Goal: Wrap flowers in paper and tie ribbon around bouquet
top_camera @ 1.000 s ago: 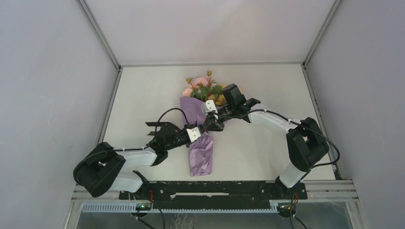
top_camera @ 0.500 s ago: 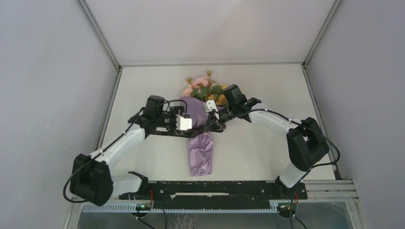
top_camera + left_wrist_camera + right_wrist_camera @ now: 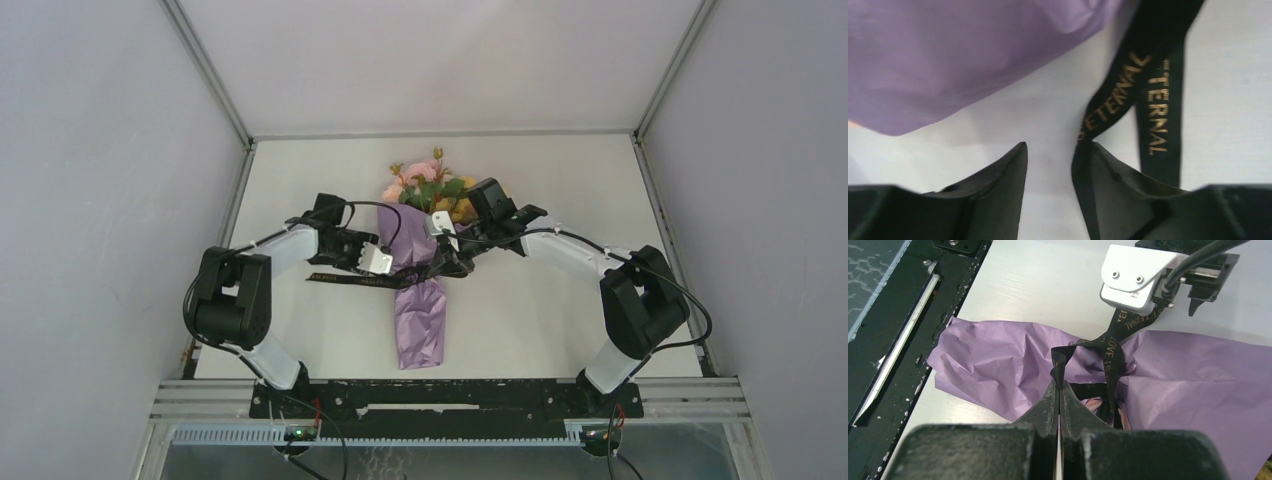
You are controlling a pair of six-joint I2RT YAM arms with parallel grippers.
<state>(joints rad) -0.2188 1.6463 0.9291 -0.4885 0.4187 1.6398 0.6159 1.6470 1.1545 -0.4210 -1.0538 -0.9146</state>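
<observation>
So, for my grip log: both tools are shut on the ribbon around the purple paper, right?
Not quite. Only the right tool is shut on the ribbon. The left tool stands open, with the ribbon loose in its gap, as the left wrist view shows. The paper is indeed purple.

1. On the ribbon point(image 3: 1156, 115), toward 2 o'clock in my left wrist view, I read gold "ETERNAL" on one strand and "TERNAL" on the other.
2. In my right wrist view, its lettering toward 2 o'clock reads "LOVE IS" and "ETERNAL".
</observation>
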